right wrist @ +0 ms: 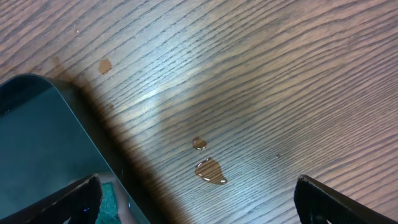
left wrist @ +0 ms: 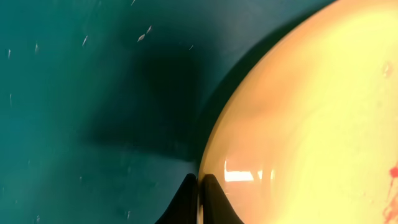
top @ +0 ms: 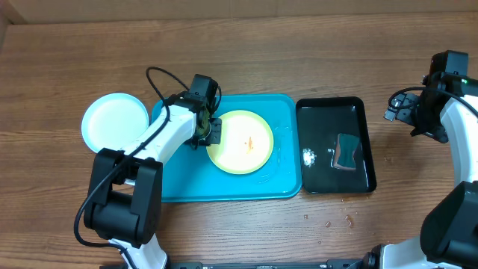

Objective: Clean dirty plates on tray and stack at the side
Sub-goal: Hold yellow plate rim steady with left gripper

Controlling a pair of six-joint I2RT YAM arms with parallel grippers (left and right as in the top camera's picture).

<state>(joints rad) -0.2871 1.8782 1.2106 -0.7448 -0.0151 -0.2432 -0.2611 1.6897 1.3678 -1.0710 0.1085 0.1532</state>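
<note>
1. Far left: a round pale plastic plate (top: 115, 123) lies on the wooden table (top: 60, 60), off the tray. Its right edge is just beside the tray's left rim. It shows white inside a light-blue edge; whether it is one plate or two stacked cannot be told from above. Bare table surrounds it on the other three sides.

2. The turquoise rectangular plastic tray (top: 179, 187) has a raised rim and rounded corners. Its lower left floor is bare.

3. The left gripper (top: 211, 134) is over the tray's upper left part. Its fingers (left wrist: 214, 202) are pinched closed on the left rim of the yellow-green round plastic plate (top: 240, 142). The left wrist view cuts off all but the fingertips and one arc of the plate.

4. The yellow-green plate lies inside the tray, right of centre, clear of the right rim. An orange-red smear (top: 250, 142) marks its middle.

5. A black rectangular tray (top: 336, 108) is just beside the turquoise tray's right rim. It holds a white foam patch (top: 308, 157) and a dark sponge-like block (top: 346, 152); the block's material is hard to make out.

6. Small droplets (right wrist: 210, 171) lie on the table by the black tray.

7. The right gripper (right wrist: 198, 190) is spread wide and holds nothing, over bare table right of the black tray's corner.
</note>
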